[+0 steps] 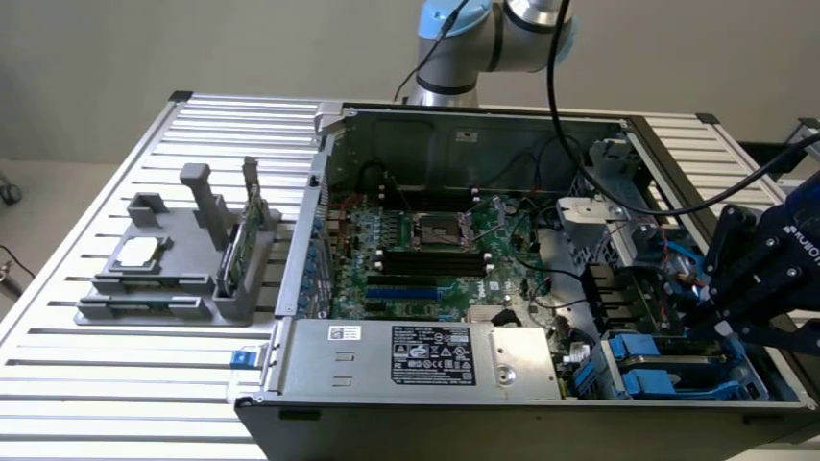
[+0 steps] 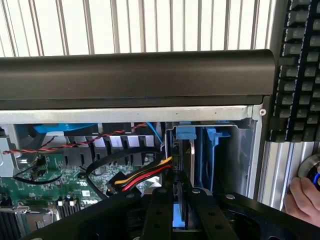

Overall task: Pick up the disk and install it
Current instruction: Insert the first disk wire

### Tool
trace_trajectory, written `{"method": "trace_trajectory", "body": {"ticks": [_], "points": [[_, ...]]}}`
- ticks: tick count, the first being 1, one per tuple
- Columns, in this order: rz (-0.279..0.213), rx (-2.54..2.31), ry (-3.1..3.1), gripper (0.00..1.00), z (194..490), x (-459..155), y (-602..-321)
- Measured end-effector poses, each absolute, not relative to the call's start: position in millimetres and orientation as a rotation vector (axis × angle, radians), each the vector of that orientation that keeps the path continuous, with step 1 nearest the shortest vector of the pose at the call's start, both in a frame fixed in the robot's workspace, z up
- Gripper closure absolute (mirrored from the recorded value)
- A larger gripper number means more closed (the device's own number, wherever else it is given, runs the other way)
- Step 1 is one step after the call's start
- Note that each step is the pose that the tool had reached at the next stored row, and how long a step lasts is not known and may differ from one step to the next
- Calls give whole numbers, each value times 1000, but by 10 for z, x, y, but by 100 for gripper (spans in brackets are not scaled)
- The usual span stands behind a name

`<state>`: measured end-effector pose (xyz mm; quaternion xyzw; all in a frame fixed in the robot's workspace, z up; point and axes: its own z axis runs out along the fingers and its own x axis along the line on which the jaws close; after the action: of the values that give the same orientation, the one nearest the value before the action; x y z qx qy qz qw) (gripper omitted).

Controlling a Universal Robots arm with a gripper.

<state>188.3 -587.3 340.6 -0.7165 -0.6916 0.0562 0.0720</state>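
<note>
One open computer case (image 1: 513, 125), one grey holder (image 1: 167, 279), one keyboard (image 2: 297, 70), one hand (image 2: 302, 200).

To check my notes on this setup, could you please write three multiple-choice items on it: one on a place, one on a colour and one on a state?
1. Where does the grey plastic fixture holding the thin green circuit card stand?
A. inside the case
B. on the slatted metal table, at the exterior view's left of the case
C. on top of the power supply

2. What colour are the plastic carriers in the drive bay?
A. red
B. yellow
C. blue

3. What is the gripper's state?
A. shut on the disk
B. wide open above the fixture
C. shut on the green card

Answers:
1 B: the fixture sits on the table beside the open black computer case.
2 C: the carriers are blue.
3 A: in the wrist view the gripper has the blue-framed disk between its black fingers.
</note>
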Motion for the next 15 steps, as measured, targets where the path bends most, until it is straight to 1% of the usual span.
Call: {"method": "trace_trajectory", "body": {"ticks": [15], "points": [[172,-2139,-2095,83,3394,1882,-5876]]}}
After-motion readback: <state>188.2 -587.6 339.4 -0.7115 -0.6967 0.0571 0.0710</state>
